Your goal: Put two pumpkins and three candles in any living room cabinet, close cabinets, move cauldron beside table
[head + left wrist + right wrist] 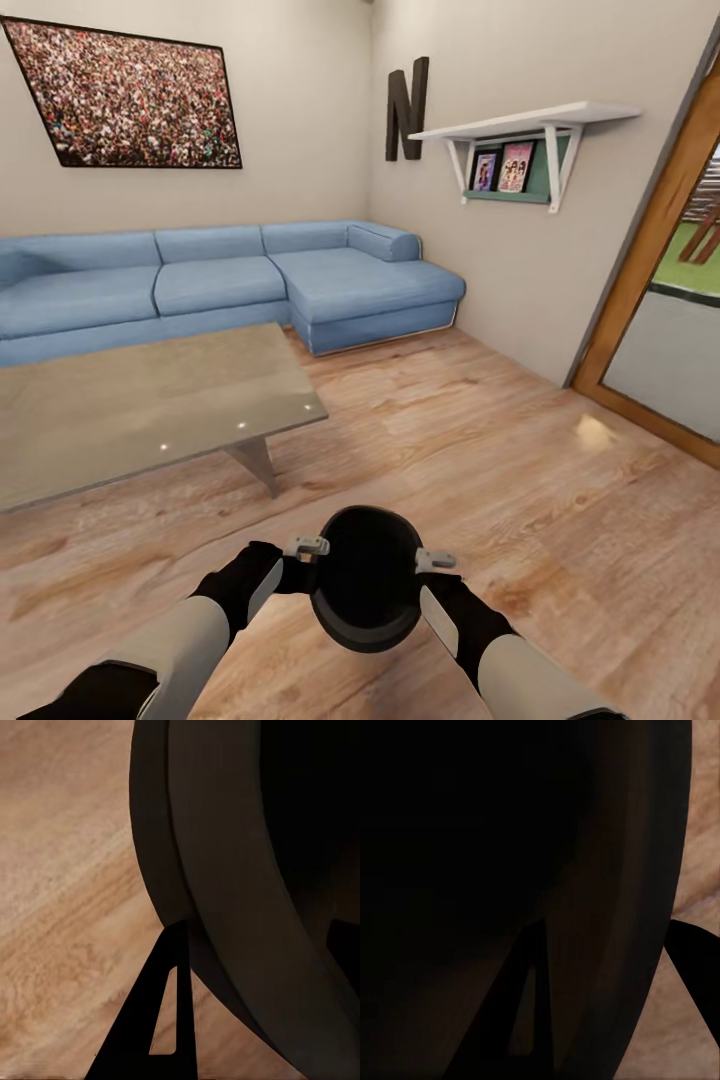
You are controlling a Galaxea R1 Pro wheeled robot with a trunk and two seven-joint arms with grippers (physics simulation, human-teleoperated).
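The black cauldron [365, 590] hangs above the wooden floor right in front of me, its wide mouth tilted toward the camera. My left gripper [308, 562] is shut on its left rim and my right gripper [430, 572] on its right rim. In the left wrist view the cauldron [247, 870] curves past one dark finger [161, 1020] over the floor. In the right wrist view a finger [521, 1012] lies inside the dark cauldron [510, 832]. The glass-topped table [140, 400] stands ahead to the left, about a metre off. The pumpkins, candles and cabinet are out of view.
A blue corner sofa [220, 285] runs along the back wall behind the table. A white wall shelf [525, 125] with books hangs on the right wall, and a wood-framed glass door [650, 250] stands at the far right. Open wooden floor [480, 430] lies between me and the sofa.
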